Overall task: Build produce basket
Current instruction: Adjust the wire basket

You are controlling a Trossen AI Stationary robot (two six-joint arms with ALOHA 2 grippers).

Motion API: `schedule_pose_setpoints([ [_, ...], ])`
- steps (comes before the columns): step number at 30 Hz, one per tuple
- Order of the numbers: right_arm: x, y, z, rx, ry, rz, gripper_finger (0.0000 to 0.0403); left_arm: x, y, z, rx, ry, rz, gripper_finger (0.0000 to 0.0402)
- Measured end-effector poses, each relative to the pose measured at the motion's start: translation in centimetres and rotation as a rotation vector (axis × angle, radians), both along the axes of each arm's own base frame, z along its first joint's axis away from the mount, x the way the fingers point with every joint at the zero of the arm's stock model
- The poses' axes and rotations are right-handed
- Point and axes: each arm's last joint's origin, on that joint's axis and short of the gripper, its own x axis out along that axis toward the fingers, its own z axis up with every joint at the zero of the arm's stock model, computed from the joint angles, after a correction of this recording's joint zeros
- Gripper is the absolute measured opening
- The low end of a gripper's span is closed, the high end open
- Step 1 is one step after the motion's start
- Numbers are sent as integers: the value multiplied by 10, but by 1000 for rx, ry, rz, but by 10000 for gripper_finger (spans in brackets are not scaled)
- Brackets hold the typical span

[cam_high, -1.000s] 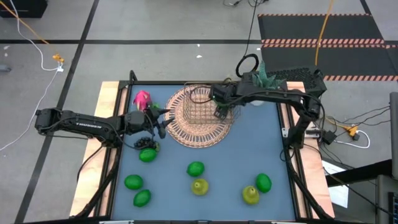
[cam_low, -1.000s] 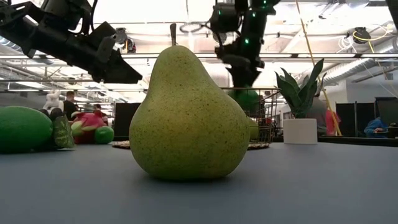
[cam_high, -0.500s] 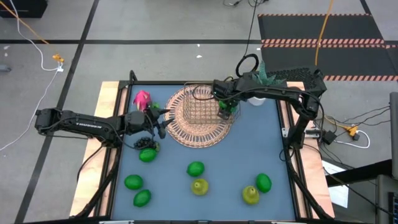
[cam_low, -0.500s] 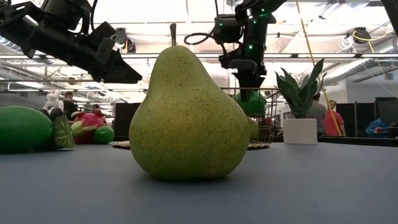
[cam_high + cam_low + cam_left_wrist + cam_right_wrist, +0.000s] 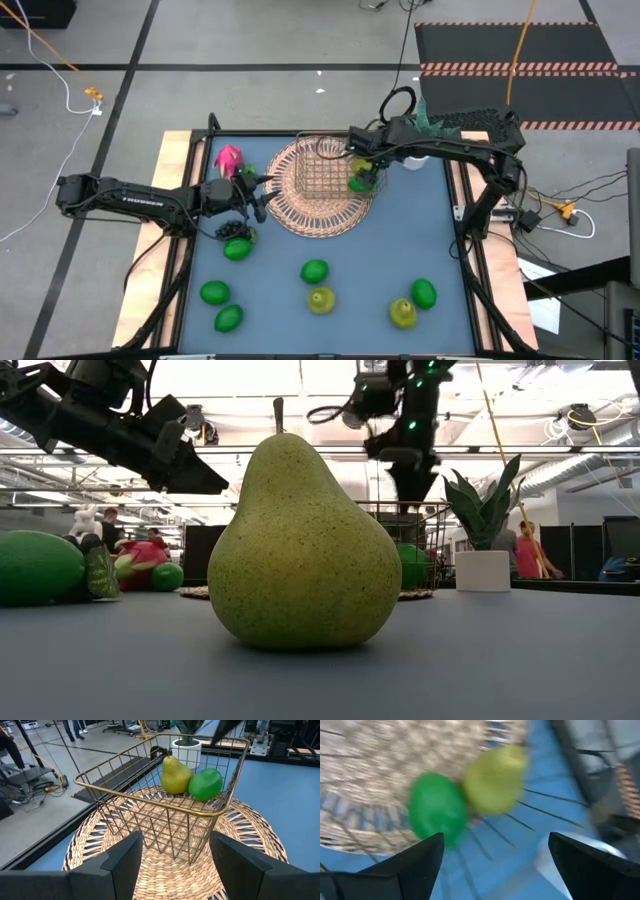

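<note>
Since a second ago, risen clear of the copper-coloured wire-mesh basket (image 5: pixel 331 170): right gripper (image 5: pixel 362 160), fingers spread and empty. Left lying at the basket's three-o'clock wall, touching: round green lime (image 5: pixel 205 784) and yellow-green pear (image 5: pixel 174 775). Hovering at nine o'clock of the round tan woven mat (image 5: pixel 322 214), over loose fruit: left gripper (image 5: pixel 252 197), fingers apart.

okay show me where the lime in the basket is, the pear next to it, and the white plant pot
Lime in the basket (image 5: pixel 205 784), left wrist view, middle of its green skin.
Pear in the basket (image 5: pixel 175 775), left wrist view, its wide lower body.
White plant pot (image 5: pixel 482 570), low view, centre of its front wall.
</note>
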Motion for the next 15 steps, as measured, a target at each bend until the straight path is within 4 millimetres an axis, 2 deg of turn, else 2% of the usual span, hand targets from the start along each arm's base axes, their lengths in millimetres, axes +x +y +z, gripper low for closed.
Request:
schedule_pose_setpoints([
  [4, -16, 4, 26, -44, -90, -45, 349, 0, 1, 0, 1, -3, 6, 232],
  [7, -26, 4, 37, -49, -144, -107, 347, 0, 2, 1, 2, -6, 11, 232],
  [10, -29, 1, 35, -27, -127, -138, 334, 0, 2, 1, 4, -10, 11, 232],
  [15, -32, 2, 9, 43, -71, -183, 307, 0, 2, 2, 5, -19, 9, 232],
])
